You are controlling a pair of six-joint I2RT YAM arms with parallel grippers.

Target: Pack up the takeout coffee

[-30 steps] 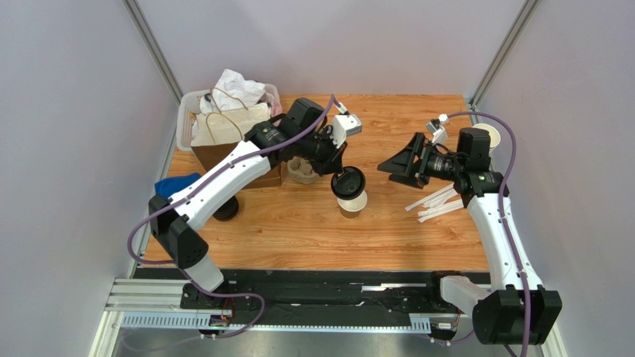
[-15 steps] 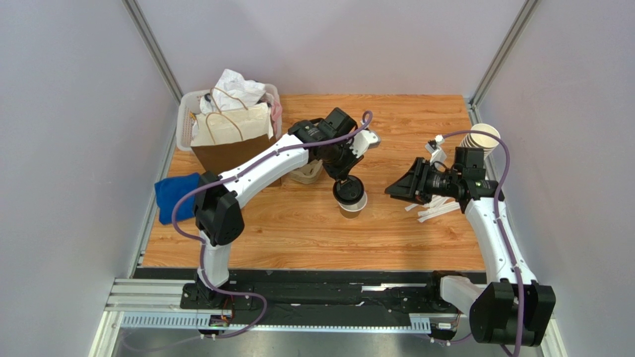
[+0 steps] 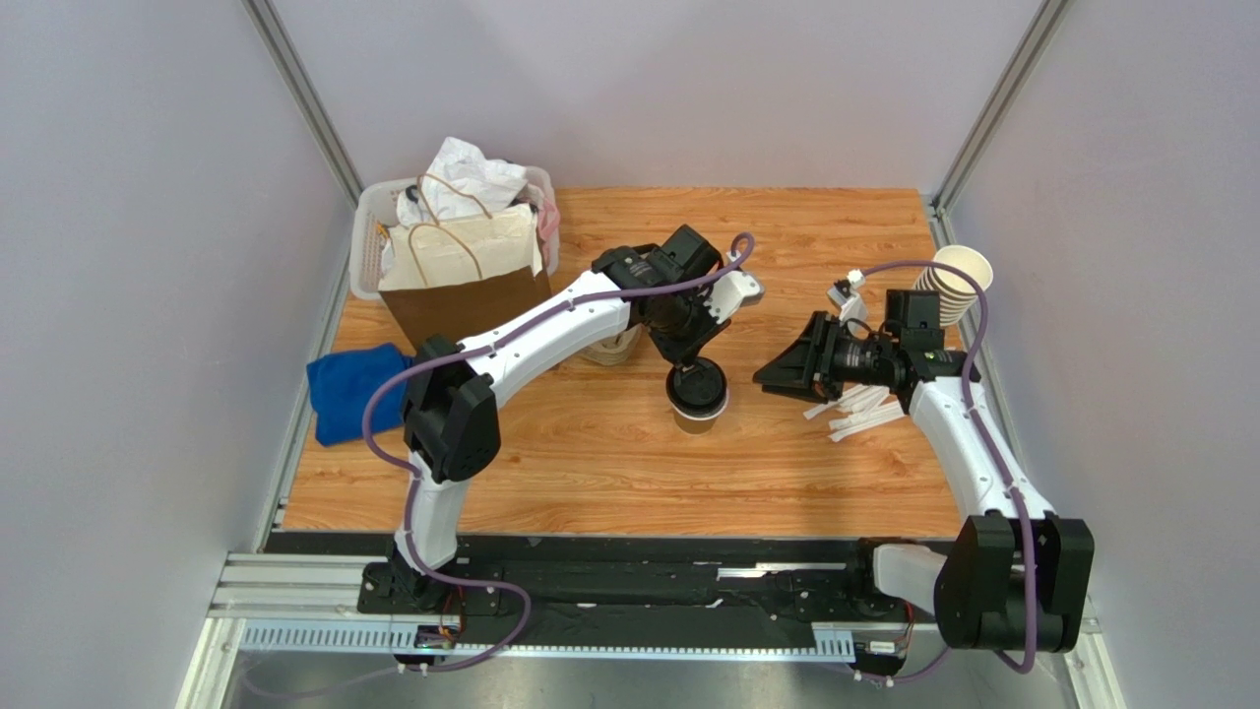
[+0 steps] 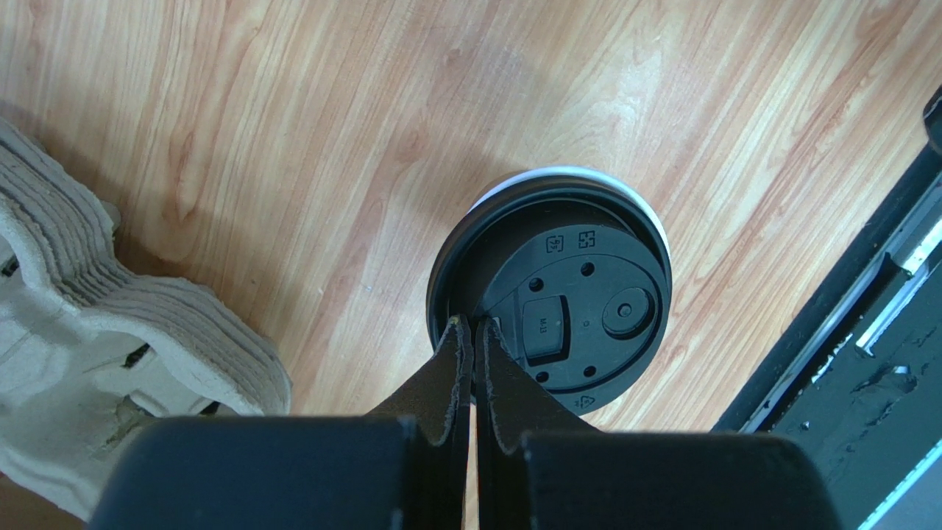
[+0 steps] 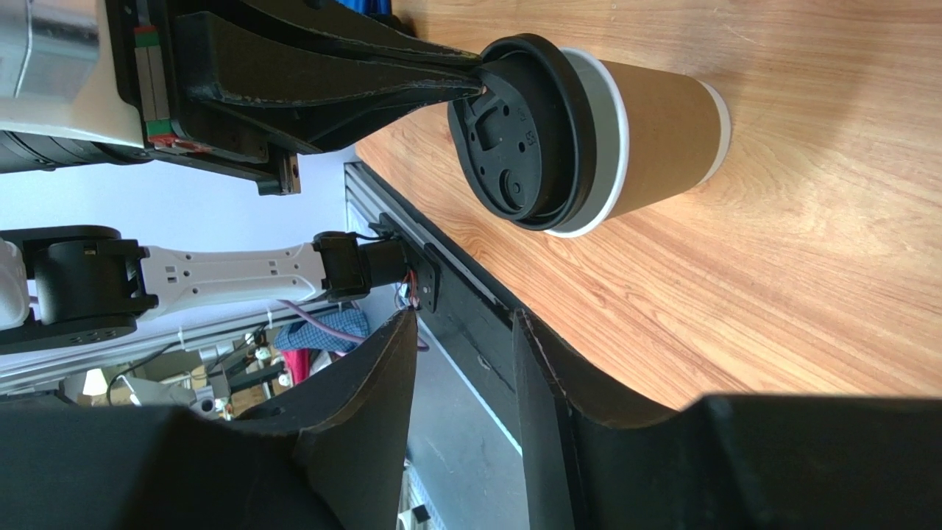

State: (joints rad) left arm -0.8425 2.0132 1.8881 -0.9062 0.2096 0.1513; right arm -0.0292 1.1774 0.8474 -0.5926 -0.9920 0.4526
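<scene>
Swung inward, the left gripper (image 4: pixel 473 324) sat pinched shut, tips on the lid (image 4: pixel 564 320) of the coffee cup (image 3: pixel 695 396) mid-frame on the table (image 3: pixel 828 473). The right gripper (image 5: pixel 464 319), now narrower, held nothing. From above, the lid hid most of the cup.

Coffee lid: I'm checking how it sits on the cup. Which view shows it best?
Right wrist: the lid and cup show side-on, large, edge against rim. Left wrist shows mainly the lid's top face, with the left gripper shut at its edge. Top external shows it small, from above.
</scene>
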